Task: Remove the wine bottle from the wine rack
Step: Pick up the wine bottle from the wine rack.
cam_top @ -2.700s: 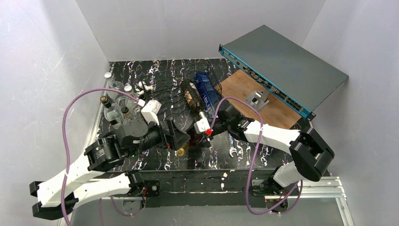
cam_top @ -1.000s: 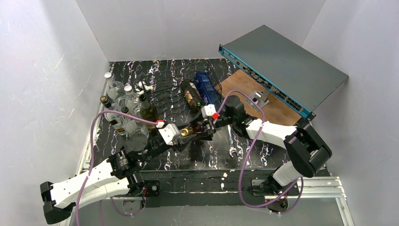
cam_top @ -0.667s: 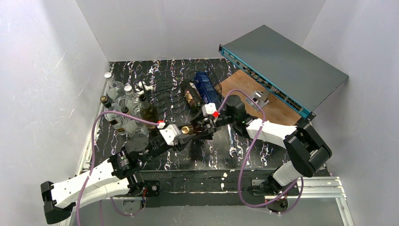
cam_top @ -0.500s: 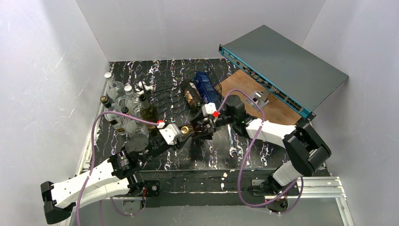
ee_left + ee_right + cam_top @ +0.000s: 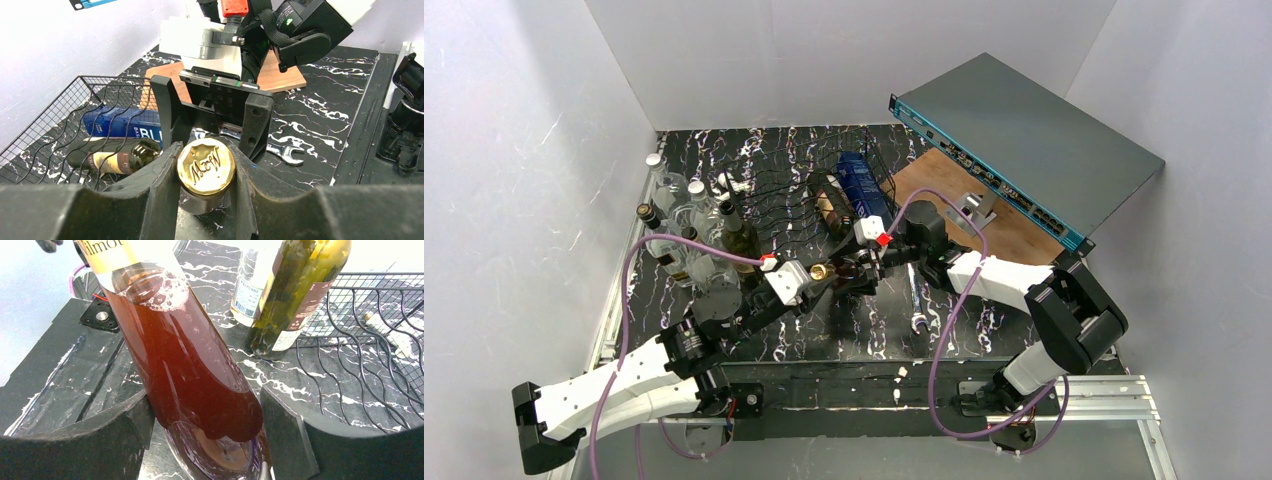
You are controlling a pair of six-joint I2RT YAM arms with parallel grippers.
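Observation:
A wine bottle (image 5: pixel 842 270) of red liquid lies level above the table, held at both ends, in front of the wine rack (image 5: pixel 789 200). My left gripper (image 5: pixel 206 169) is shut on its gold-capped neck (image 5: pixel 206 166); both fingers (image 5: pixel 162 175) press the cap's sides. My right gripper (image 5: pixel 207 435) is shut on the bottle's (image 5: pixel 185 365) thick base end. The black wire wine rack (image 5: pixel 55 120) carries a dark bottle (image 5: pixel 117 159) and a blue box (image 5: pixel 122 127).
Several upright bottles (image 5: pixel 686 235) stand at the left; a green one (image 5: pixel 295 295) is close to the rack's (image 5: pixel 360 355) edge. A wrench (image 5: pixel 916 300) lies on the table. A grey box with a teal edge (image 5: pixel 1024 140) leans over a wooden board (image 5: pixel 949 190) at the right.
My left gripper's fingers have closed on the gold cap. Both arms and the bottle have stayed almost in place. The right grip is unchanged.

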